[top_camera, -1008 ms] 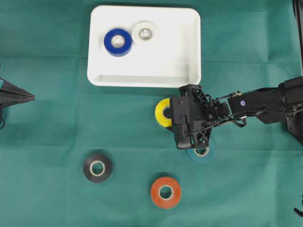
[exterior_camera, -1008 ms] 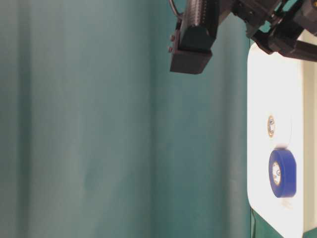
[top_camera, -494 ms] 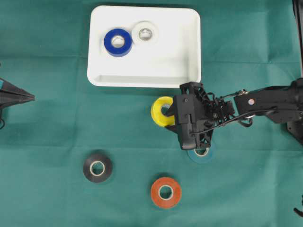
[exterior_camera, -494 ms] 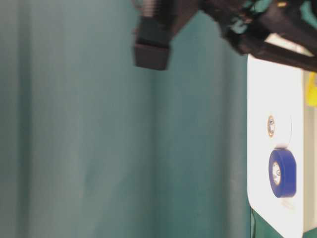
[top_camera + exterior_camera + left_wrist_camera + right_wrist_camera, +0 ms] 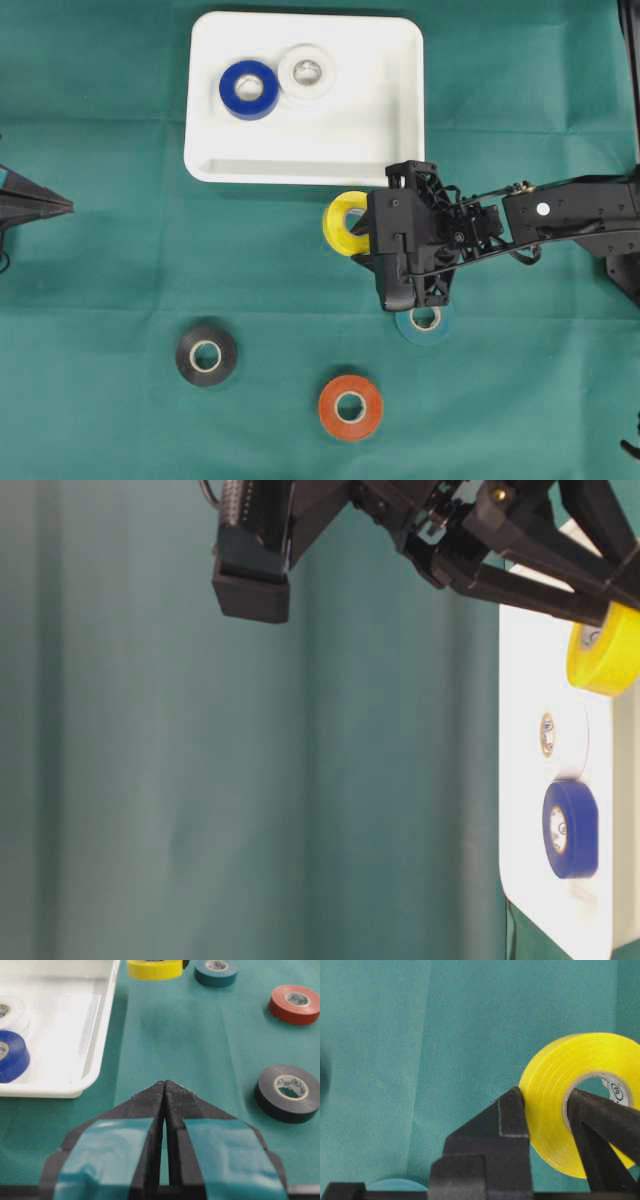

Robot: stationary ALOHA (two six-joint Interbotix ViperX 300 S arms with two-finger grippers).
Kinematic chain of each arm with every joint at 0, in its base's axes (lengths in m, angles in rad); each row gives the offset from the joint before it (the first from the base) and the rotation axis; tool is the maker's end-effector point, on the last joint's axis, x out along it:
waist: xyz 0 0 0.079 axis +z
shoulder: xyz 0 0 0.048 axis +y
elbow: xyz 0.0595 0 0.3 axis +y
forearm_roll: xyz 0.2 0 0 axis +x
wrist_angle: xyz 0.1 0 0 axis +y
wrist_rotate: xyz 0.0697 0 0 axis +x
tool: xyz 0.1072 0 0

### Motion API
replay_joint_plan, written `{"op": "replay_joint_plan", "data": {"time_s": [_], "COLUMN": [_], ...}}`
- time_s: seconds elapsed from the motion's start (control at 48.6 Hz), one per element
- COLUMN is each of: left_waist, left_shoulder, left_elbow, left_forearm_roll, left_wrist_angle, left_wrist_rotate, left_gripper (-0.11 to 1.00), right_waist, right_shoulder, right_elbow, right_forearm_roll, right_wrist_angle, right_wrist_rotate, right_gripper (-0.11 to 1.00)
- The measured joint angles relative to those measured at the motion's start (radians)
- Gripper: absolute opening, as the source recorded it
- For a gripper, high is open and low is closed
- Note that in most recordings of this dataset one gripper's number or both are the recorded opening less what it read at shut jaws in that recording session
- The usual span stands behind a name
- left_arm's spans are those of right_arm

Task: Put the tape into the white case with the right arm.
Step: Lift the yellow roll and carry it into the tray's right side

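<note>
A yellow tape roll hangs off the cloth just below the white case's lower right rim. My right gripper is shut on it, with one finger through the core and the other against the outer wall, as the right wrist view shows. In the table-level view the yellow roll sits in front of the case. A blue roll and a white roll lie inside the case. My left gripper rests shut and empty at the far left edge.
On the green cloth lie a teal roll, half under the right wrist, a black roll and an orange roll. The case's right half is bare.
The right gripper has lifted the yellow roll and carried it a little toward the white case; it has come into the table-level view. The left arm has not moved.
</note>
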Motion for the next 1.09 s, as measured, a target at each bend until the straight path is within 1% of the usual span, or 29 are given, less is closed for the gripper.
{"op": "replay_joint_plan", "data": {"time_s": [0.082,0.309,0.802,0.987,1.09], "left_waist": [0.000,0.000,-0.002,-0.002,-0.002], "left_shoulder": [0.002,0.000,0.002,0.000,0.002], "left_elbow": [0.000,0.000,0.000,0.000,0.000], "left_forearm_roll": [0.000,0.000,0.000,0.000,0.000], "left_wrist_angle": [0.000,0.000,0.000,-0.002,0.000], "left_wrist_rotate": [0.000,0.000,0.000,0.000,0.000], "left_gripper": [0.00,0.00,0.00,0.00,0.00], "right_waist": [-0.009,-0.084,-0.325,-0.411,-0.446], "right_shoulder": [0.000,0.000,0.000,0.000,0.000], "right_elbow": [-0.003,-0.009,-0.011,-0.011,-0.011], "right_forearm_roll": [0.000,0.002,0.000,0.000,0.000], "right_wrist_angle": [0.000,0.000,-0.002,-0.028,-0.043], "right_wrist_rotate": [0.000,-0.002,-0.009,-0.009,-0.009], "right_gripper": [0.02,0.02,0.02,0.02,0.02]}}
